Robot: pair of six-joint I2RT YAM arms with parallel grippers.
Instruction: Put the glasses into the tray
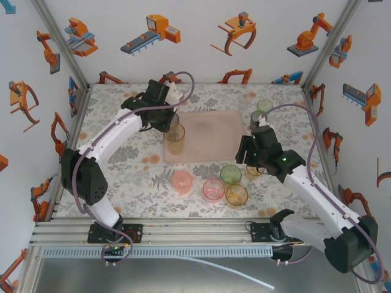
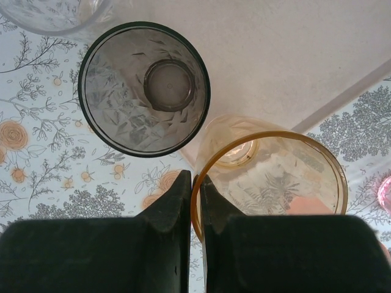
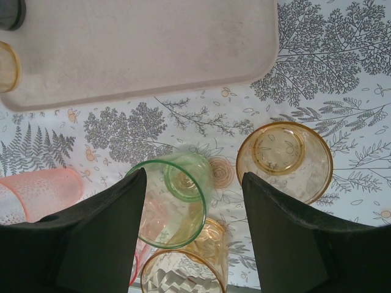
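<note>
Orange tumbler point(image 2: 276, 183), perhaps pale pink tray point(image 2: 293, 55)

No legible text, label, brand, number or sign is appearing in any view. The enclosure walls point(image 1: 18, 43) are displaying orange-and-grey robot illustrations point(image 1: 151, 33) that are carrying no readable lettering.

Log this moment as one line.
left gripper: jaws shut on orange tumbler rim at tray near-left corner | right gripper: jaws open, aimed at green tumbler | task: unfinished
</note>
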